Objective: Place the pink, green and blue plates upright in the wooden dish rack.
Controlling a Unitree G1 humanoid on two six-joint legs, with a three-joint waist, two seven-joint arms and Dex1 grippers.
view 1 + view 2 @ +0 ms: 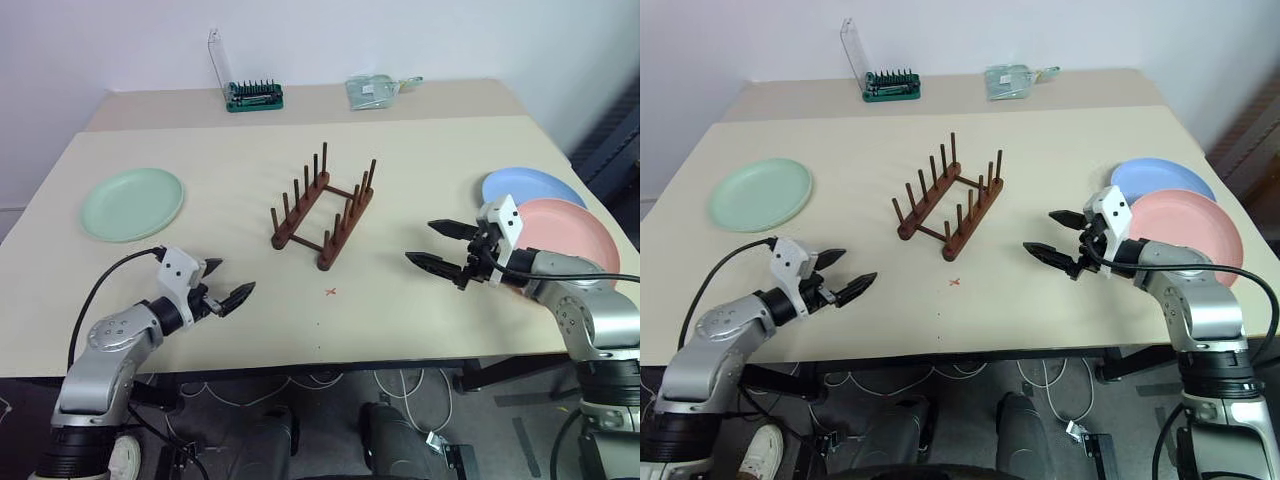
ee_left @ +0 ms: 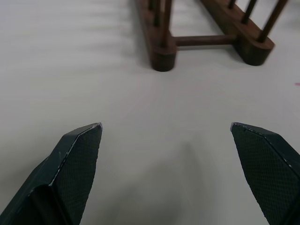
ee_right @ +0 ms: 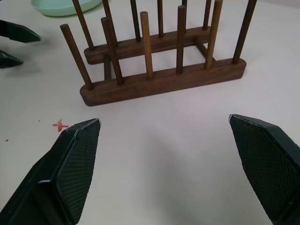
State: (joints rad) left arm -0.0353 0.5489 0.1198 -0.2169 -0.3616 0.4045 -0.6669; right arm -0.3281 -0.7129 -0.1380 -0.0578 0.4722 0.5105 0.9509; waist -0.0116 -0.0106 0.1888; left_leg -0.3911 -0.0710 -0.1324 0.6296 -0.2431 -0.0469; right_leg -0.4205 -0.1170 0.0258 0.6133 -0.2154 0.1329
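The wooden dish rack (image 1: pixel 325 209) stands empty in the middle of the table, its pegs upright. A green plate (image 1: pixel 133 203) lies flat at the left. At the right, the pink plate (image 1: pixel 570 236) lies partly over the blue plate (image 1: pixel 530 187). My left gripper (image 1: pixel 226 284) hovers open over the table near the front left, pointing toward the rack (image 2: pixel 206 42). Just left of the pink plate, my right gripper (image 1: pixel 437 246) is open too and empty, facing the rack (image 3: pixel 159 70). The green plate (image 3: pixel 63 6) and the left gripper (image 3: pixel 14 43) show beyond the rack in the right wrist view.
A green tool holder (image 1: pixel 254 96) with dark bits and a clear lid stands at the back, and a clear plastic packet (image 1: pixel 375 90) lies to its right. A small red cross mark (image 1: pixel 331 292) is on the table in front of the rack.
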